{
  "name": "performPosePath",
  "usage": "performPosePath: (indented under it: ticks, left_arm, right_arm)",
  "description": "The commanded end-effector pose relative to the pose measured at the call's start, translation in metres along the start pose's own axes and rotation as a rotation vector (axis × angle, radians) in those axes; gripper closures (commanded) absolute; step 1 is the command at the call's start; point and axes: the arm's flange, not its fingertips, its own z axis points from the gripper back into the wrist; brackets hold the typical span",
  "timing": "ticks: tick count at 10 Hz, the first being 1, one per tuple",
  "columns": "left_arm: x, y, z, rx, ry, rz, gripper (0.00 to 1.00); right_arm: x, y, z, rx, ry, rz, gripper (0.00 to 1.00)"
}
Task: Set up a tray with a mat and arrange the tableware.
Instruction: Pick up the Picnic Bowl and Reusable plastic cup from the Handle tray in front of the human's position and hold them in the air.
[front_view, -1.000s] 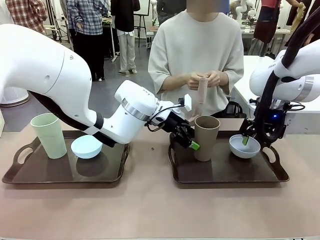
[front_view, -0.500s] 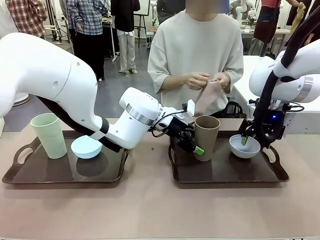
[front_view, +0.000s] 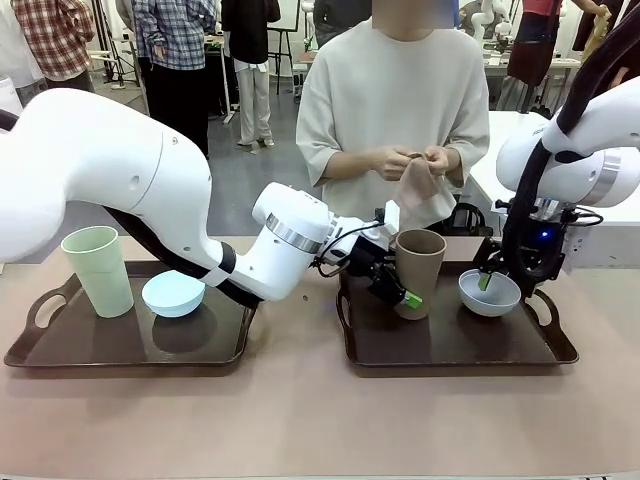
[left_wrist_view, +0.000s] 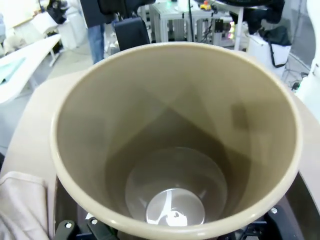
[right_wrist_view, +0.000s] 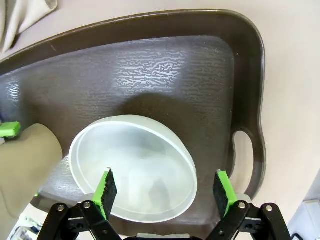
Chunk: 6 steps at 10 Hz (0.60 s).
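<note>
Right gripper (right_wrist_view: 164, 175) spread over greyish-white bowl (right_wrist_view: 132, 165), judged light, pinch rim; left gripper (front_view: 408, 296) spread, maybe straddling stiff slick taupe tumbler (front_view: 420, 265)

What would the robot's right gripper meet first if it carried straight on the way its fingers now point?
Most likely the greyish-white bowl. The open right gripper points down at it, with one finger over its inside and the other past its rim, above the brown tray. How close the pads are is unclear.
</note>
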Motion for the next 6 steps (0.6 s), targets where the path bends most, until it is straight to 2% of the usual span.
performPosePath:
  ticks: [1,2,3,4,5,6]
  left_arm:
    - [-0.0029,0.0042,-0.0045,0.011,-0.034,-0.006,0.00]
    - [-0.0021,0.0049,-0.0055,0.009,-0.036,-0.006,0.60]
    - [-0.0003,0.0053,-0.0061,0.010,-0.036,-0.002,0.60]
    - [0.0004,0.0045,-0.0057,0.009,-0.034,-0.005,1.00]
    - [0.0008,0.0044,-0.0049,0.011,-0.033,-0.008,0.65]
    - [0.0016,0.0034,-0.0048,0.016,-0.034,-0.008,1.00]
  right_arm:
    - [0.0047,-0.0061,-0.0027,0.022,-0.002,0.034,0.09]
    - [0.0049,-0.0067,-0.0035,0.016,-0.001,0.035,0.56]
    - [0.0054,-0.0066,-0.0040,0.013,0.001,0.040,0.56]
    - [0.0053,-0.0064,-0.0044,0.012,0.001,0.042,1.00]
    - [0.0051,-0.0071,-0.0048,0.012,-0.001,0.041,0.73]
    - [0.0040,-0.0080,-0.0048,0.012,-0.005,0.040,1.00]
